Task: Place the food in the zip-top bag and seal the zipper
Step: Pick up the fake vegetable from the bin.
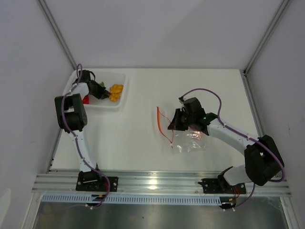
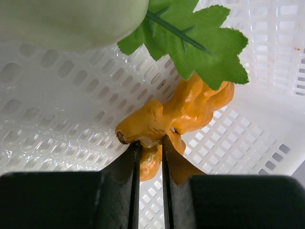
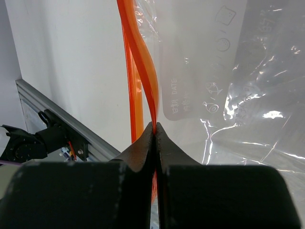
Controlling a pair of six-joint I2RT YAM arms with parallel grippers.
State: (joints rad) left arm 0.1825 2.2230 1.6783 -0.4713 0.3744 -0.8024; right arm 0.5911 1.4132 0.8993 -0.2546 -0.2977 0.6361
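Observation:
The orange-yellow long food (image 2: 186,112) lies in the white slotted basket (image 2: 57,95), with my left gripper (image 2: 150,140) shut on its lower stub. A white food (image 2: 71,19) with a green leaf (image 2: 195,38) sits just beyond it. From above, the left gripper (image 1: 102,90) reaches into the basket (image 1: 102,107) beside the orange food (image 1: 116,89), and a red food (image 1: 86,99) shows at the basket's left. The clear zip-top bag (image 1: 190,140) lies at mid-table. My right gripper (image 3: 155,125) is shut on its orange-red zipper (image 3: 138,52), holding the mouth edge up. The purple food is hidden.
The basket stands at the table's far left corner against the left wall. An aluminium rail (image 1: 157,181) with both arm bases runs along the near edge. Bare white tabletop (image 1: 138,138) lies between basket and bag.

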